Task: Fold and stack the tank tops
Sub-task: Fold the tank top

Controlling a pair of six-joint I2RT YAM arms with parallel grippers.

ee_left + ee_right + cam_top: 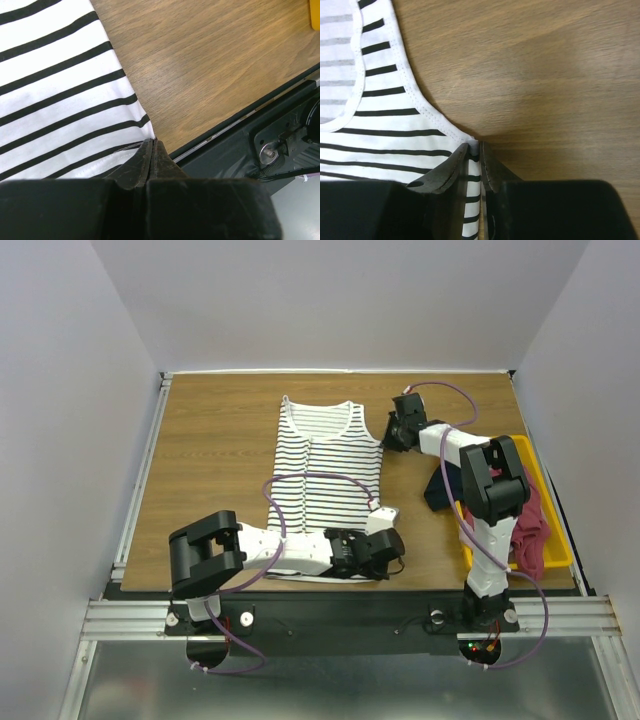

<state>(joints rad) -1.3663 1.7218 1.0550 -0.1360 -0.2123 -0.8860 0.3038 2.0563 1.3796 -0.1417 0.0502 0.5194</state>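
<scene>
My left arm lies low along the near edge, elbow folded, forearm stretched rightward. The left claw sits at the near right corner of the white sleeveless cloth top with thin dark stripes, its jaws pressed together on that hem corner. From that claw the striped top spreads away flat over the wooden tabletop, neckline at the far end, stripes running straight, barely wrinkled.

My right arm reaches forward and bends left at the wrist. The right claw is down at the top's right armhole, where the stitched curve meets the side edge. Its jaws stand narrow, one finger on either side of that edge, with striped cloth showing in the slit between them.

Right of that claw and nearer me, the plain dark red cloth top lies crumpled in a yellow plastic tray. A dark navy cloth lies just beside the tray.
</scene>
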